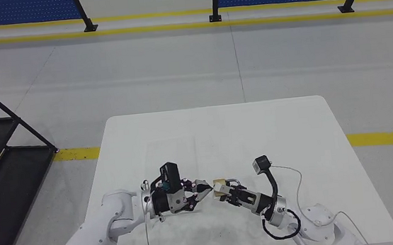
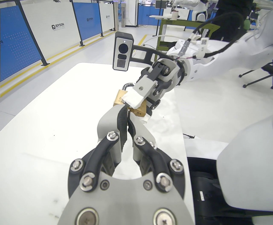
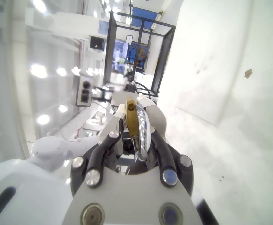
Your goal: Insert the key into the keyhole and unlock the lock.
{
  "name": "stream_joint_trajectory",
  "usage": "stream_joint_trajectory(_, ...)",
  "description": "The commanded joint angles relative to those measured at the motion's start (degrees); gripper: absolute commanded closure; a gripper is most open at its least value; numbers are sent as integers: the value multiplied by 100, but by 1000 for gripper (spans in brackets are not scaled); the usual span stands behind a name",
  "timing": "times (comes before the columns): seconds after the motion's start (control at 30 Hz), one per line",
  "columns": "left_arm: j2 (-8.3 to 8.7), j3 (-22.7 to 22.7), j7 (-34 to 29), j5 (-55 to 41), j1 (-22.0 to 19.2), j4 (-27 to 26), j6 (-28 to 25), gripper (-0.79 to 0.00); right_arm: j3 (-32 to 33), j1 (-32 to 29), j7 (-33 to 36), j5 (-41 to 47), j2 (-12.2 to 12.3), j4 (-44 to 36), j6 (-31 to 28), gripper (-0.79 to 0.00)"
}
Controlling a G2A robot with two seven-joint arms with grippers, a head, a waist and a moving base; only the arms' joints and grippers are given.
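Above the table (image 2: 64,106), right end effector (image 2: 139,107) clamps the lock (image 2: 119,96).

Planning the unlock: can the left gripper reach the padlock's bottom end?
Probably yes: the right gripper holds the padlock with its bottom end toward the left gripper, whose shut tips sit at it.

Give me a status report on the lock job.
Right gripper shut on padlock, over table. Left gripper shut, tips at padlock's base. Insertion unconfirmed. Nothing in the way.
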Motion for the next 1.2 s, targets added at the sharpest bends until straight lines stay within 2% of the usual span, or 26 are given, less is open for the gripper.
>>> stream_joint_trajectory(0.0, -3, -3, 113, 155, 16, -19, 44, 0, 0, 0, 0, 0, 0, 0, 0, 0)
stream_joint_trajectory(0.57, -23, 49, 903, 1187, 132, -54, 377, 0, 0, 0, 0, 0, 0, 0, 0, 0)
stream_joint_trajectory(1.17, -22, 58, 1147, 1663, 193, -121, 572, 0, 0, 0, 0, 0, 0, 0, 0, 0)
